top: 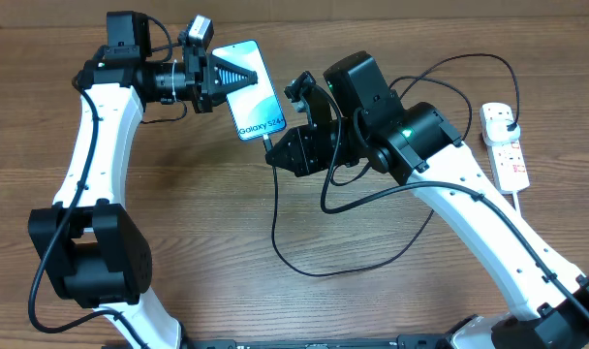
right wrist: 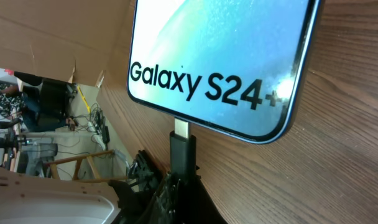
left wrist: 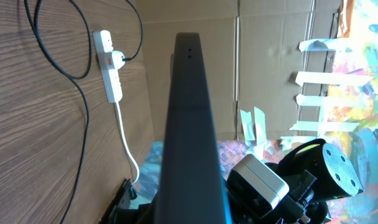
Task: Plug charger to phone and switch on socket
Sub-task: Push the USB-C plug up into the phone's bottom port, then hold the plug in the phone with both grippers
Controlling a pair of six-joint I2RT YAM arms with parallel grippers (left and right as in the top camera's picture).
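The phone [top: 251, 97] is held tilted off the desk [top: 227, 242] at about 11 o'clock in the overhead view, screen up and its lettered bottom edge turned toward 5 o'clock. The connector [right wrist: 183, 149] of the charger [top: 304, 269] is set against that bottom edge, with a strip of bare metal showing at the joint; whether it is fully seated cannot be told. The black cable is looped across the desk toward 6 o'clock and led up to the socket [top: 508, 155] at 3 o'clock, well apart from the phone, where its plug is seated. A white cord [top: 520, 199] is trailed from the socket toward 5 o'clock.

The left hand [top: 241, 78] is clamped on the phone's upper part. The right hand [top: 275, 145] is closed tight on the connector.

In the left wrist view only the phone's dark edge [left wrist: 189, 124] is seen. The socket's red switches are too small for their position to be read.
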